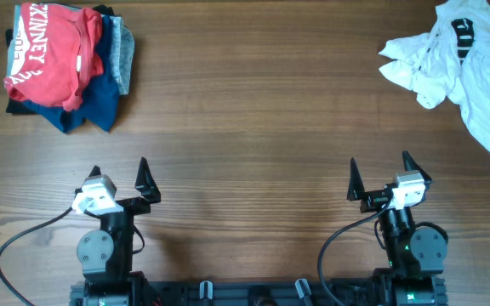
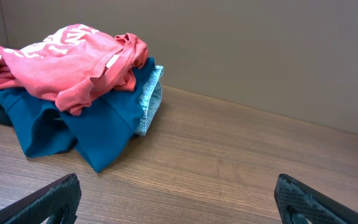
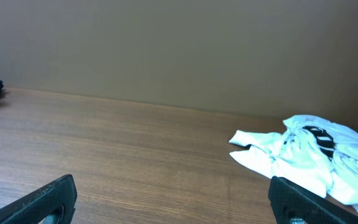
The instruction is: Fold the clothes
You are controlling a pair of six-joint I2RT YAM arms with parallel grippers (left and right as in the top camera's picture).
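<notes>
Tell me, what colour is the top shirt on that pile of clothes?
Red, with white lettering: the crumpled red cotton T-shirt. Left wrist view shows it best.

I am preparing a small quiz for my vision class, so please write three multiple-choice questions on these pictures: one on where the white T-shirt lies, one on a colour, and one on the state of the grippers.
1. Where on the table does the white T-shirt lie in the overhead view?
A. far right corner
B. between the two arms
C. near edge, in the middle

2. Which colour is the top garment of the pile?
A. green
B. red
C. yellow

3. In what state are the left gripper and the right gripper?
A. both shut on cloth
B. one open, one shut
C. both open and empty

Answers:
1 A: the shirt lies crumpled at the upper right, away from both arms.
2 B: a red T-shirt with white lettering lies on dark blue cloth.
3 C: each wrist view shows the fingers wide apart with nothing between them.
</notes>
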